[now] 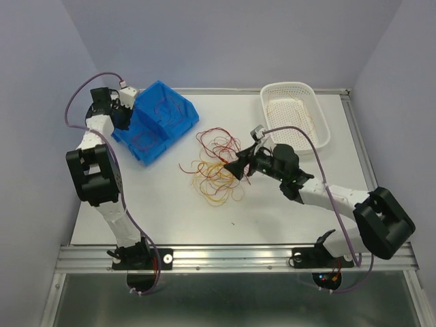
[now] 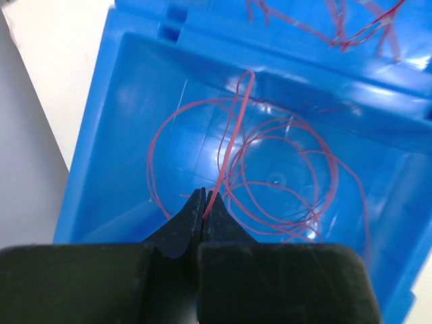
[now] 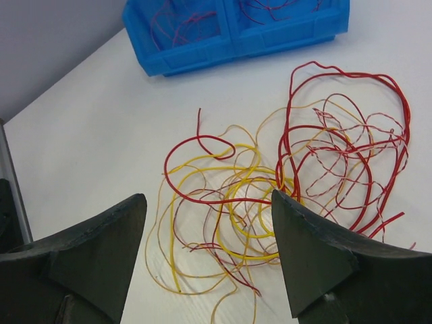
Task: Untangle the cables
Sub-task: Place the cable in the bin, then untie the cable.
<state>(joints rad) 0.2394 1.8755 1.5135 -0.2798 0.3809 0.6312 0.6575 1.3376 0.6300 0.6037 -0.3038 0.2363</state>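
Over the blue bin, left claw clamps a red cable stretching straight ahead; right claw gapes, empty

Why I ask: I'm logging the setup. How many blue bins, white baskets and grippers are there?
Blue bin: 1
White basket: 1
Grippers: 2 (left gripper, right gripper)
Total: 4
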